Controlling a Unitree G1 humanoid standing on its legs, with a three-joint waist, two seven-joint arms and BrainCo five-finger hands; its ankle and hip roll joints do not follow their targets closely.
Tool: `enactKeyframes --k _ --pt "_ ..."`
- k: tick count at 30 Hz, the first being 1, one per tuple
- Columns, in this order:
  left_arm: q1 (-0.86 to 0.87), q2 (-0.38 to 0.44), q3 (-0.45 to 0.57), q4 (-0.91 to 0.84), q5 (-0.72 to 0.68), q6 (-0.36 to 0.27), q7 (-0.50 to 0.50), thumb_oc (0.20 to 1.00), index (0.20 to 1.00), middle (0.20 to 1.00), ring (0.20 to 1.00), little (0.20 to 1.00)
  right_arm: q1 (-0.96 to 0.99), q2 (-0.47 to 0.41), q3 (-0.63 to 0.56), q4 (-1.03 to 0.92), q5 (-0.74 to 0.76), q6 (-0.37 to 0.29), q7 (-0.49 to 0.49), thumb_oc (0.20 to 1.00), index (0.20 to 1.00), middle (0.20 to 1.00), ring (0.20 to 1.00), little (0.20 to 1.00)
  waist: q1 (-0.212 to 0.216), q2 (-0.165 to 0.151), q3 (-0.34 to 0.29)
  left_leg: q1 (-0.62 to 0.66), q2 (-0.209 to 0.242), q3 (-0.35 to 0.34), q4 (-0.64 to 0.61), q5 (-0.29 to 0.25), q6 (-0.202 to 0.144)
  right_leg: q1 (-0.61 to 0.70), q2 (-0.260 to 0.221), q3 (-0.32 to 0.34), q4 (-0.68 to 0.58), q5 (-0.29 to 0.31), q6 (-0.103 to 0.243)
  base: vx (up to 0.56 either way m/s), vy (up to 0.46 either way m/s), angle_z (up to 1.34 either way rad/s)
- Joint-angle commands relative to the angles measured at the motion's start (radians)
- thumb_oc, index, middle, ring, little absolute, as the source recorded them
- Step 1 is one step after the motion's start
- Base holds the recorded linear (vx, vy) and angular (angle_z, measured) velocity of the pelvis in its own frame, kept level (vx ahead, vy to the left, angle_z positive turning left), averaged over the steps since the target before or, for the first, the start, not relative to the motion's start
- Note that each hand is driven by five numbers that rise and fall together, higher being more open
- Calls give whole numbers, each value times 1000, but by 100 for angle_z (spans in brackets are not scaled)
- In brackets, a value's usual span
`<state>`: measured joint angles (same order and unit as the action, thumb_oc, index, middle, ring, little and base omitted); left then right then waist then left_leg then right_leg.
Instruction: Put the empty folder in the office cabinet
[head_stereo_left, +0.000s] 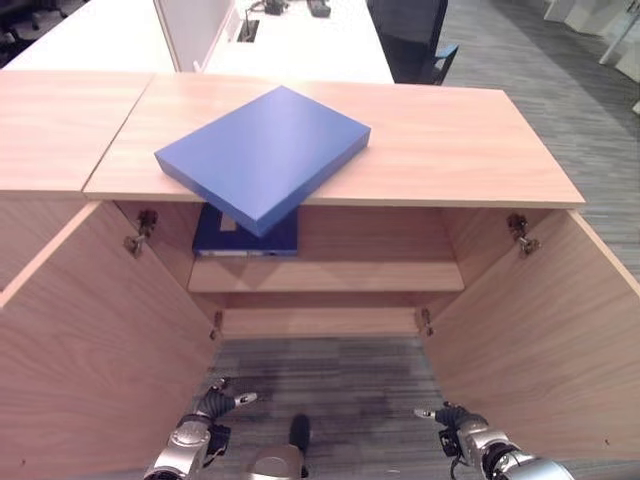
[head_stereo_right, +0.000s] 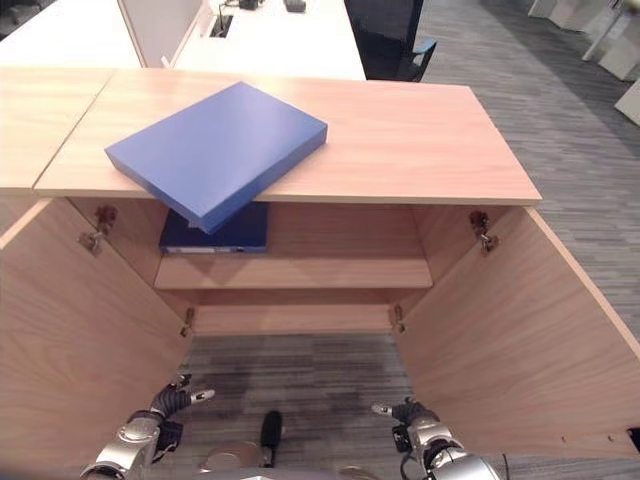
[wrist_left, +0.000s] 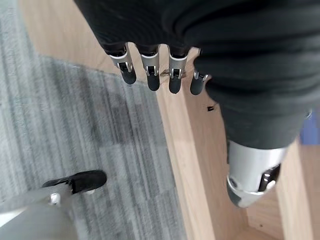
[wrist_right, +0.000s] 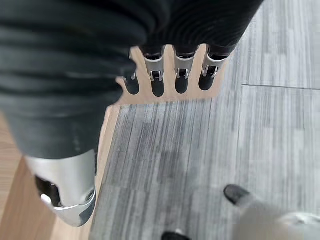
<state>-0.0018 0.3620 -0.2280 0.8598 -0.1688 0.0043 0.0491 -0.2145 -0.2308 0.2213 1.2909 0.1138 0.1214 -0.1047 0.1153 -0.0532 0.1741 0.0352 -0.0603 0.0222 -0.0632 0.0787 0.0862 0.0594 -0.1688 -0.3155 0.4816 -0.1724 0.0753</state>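
1. The left hand (head_stereo_left: 205, 420) hangs low in front of the open cabinet, fingers (wrist_left: 152, 75) loosely straight, nothing in its hold.
2. The right hand (head_stereo_left: 462, 428) hangs level with it on the other side, fingers (wrist_right: 182, 75) likewise relaxed and empty.
3. Between the two hands lies grey carpet floor (head_stereo_left: 330, 385).
4. Outside each hand stands an open door: the left door (head_stereo_left: 100, 350) beside the left hand, the right door (head_stereo_left: 545, 340) beside the right hand.
5. Beyond both hands, inside the office cabinet (head_stereo_left: 330, 275), a dark blue binder (head_stereo_left: 245, 235) lies flat on the shelf (head_stereo_left: 380, 275), toward the left hand's side.
6. Farther and higher, the blue folder (head_stereo_left: 262, 155) lies flat on the cabinet top (head_stereo_left: 450, 140), well apart from both hands; one corner overhangs the front edge above the binder.
7. Farthest off stands a white bench (head_stereo_left: 300, 45) with a dark chair (head_stereo_left: 415, 40) beside it.
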Motion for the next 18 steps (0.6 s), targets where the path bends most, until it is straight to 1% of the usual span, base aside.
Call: enactKeyframes --k 1,2,3,4,5,6,7,9,10,11,12,13,14,15,16,17,18 --pt "38 32 31 -68 10 -4 1 1000 1000 1000 1000 1000 -7 -10 2 -36 -38 -3 15 1000 1000 1000 1000 1000 26 -10 0 7 0 3 60 -124 -4 -71 -147 -22 69 237 63 147 108 9" --pt "40 32 33 -69 10 -3 1 1000 1000 1000 1000 1000 -5 -9 3 -38 -38 -3 15 1000 1000 1000 1000 1000 26 -13 3 14 -3 4 58 -129 -3 -69 -151 -18 77 231 68 141 67 5" --pt "38 34 39 -84 10 -2 7 1000 1000 1000 1000 1000 -2 -7 3 -47 -37 -2 19 1000 1000 1000 1000 1000 25 -6 12 27 5 -2 59 -138 -3 -95 -155 -51 42 230 63 115 -1 0" --pt "36 33 43 -85 6 -2 10 1000 1000 1000 1000 1000 -2 -6 4 -54 -36 -2 20 1000 1000 1000 1000 1000 23 -3 17 28 8 -10 63 -141 -5 -103 -145 -54 4 218 61 104 -5 0" --pt "36 32 43 -85 6 -2 10 1000 1000 1000 1000 1000 -2 -6 4 -54 -36 -1 20 1000 1000 1000 1000 1000 22 -2 17 28 9 -10 64 -141 -6 -101 -143 -56 2 218 60 64 -72 10" --pt "28 29 45 -86 2 -6 19 1000 1000 1000 1000 1000 -6 -2 8 -70 -31 -2 18 1000 1000 1000 1000 1000 18 -1 28 33 17 -20 69 -148 -12 -122 -117 -52 -88 216 62 3 -77 10" --pt "23 26 45 -90 1 -7 24 1000 1000 1000 1000 1000 -7 2 11 -78 -29 -3 18 1000 1000 1000 1000 1000 13 -5 34 25 15 -22 74 -135 -13 -141 -104 -52 -162 236 53 29 -113 7" --pt "11 24 43 -91 4 -10 29 1000 1000 1000 1000 1000 -8 6 22 -99 -29 -2 18 1000 1000 1000 1000 1000 2 -12 47 36 15 -36 78 -144 -23 -169 -76 -13 -264 261 66 31 -92 -5" --pt "11 24 43 -91 4 -10 29 1000 1000 1000 1000 1000 -8 6 22 -99 -29 -2 18 1000 1000 1000 1000 1000 3 -12 48 37 16 -35 78 -144 -23 -168 -75 -13 -265 261 66 54 -78 12" --pt "7 23 42 -91 6 -13 30 1000 1000 1000 1000 1000 -10 8 29 -105 -32 -2 21 1000 1000 1000 1000 1000 -2 -16 53 44 13 -38 81 -149 -27 -177 -66 2 -299 275 71 111 -122 26" --pt "6 23 39 -102 14 -19 26 1000 1000 1000 1000 1000 -4 11 33 -99 -39 -4 25 1000 1000 1000 1000 1000 -7 -31 48 49 2 -47 91 -165 -35 -141 -50 12 -404 269 77 159 -158 25" --pt "14 19 39 -104 18 -16 25 1000 1000 1000 1000 1000 -1 12 36 -94 -41 -2 24 1000 1000 1000 1000 1000 -6 -37 37 51 -1 -46 90 -168 -37 -129 -44 10 -419 265 72 130 -122 20" --pt "15 19 39 -104 18 -16 25 1000 1000 1000 1000 1000 0 13 37 -94 -41 -2 24 1000 1000 1000 1000 1000 -6 -37 37 51 0 -46 90 -169 -37 -127 -43 9 -421 266 72 177 -125 16" --pt "29 12 46 -115 13 -15 26 1000 1000 1000 1000 1000 3 11 40 -84 -44 1 24 1000 1000 1000 1000 1000 -4 -42 13 65 10 -48 79 -173 -43 -102 -25 3 -450 270 69 130 -89 18" --pt "30 12 46 -116 13 -15 26 1000 1000 1000 1000 1000 4 11 40 -84 -44 1 24 1000 1000 1000 1000 1000 -4 -42 12 66 10 -49 78 -173 -43 -100 -25 2 -451 270 68 242 -187 20" --pt "37 -1 54 -113 -2 -14 28 1000 1000 1000 1000 1000 10 8 37 -77 -38 -1 21 1000 1000 1000 1000 1000 -1 -44 -5 72 19 -54 72 -176 -51 -76 -8 -9 -483 268 65 145 -139 16" --pt "41 -7 57 -109 -18 -12 26 1000 1000 1000 1000 1000 11 5 34 -75 -33 -2 18 1000 1000 1000 1000 1000 -2 -44 -10 71 23 -56 70 -175 -54 -70 -2 -12 -492 266 63 175 -175 17"
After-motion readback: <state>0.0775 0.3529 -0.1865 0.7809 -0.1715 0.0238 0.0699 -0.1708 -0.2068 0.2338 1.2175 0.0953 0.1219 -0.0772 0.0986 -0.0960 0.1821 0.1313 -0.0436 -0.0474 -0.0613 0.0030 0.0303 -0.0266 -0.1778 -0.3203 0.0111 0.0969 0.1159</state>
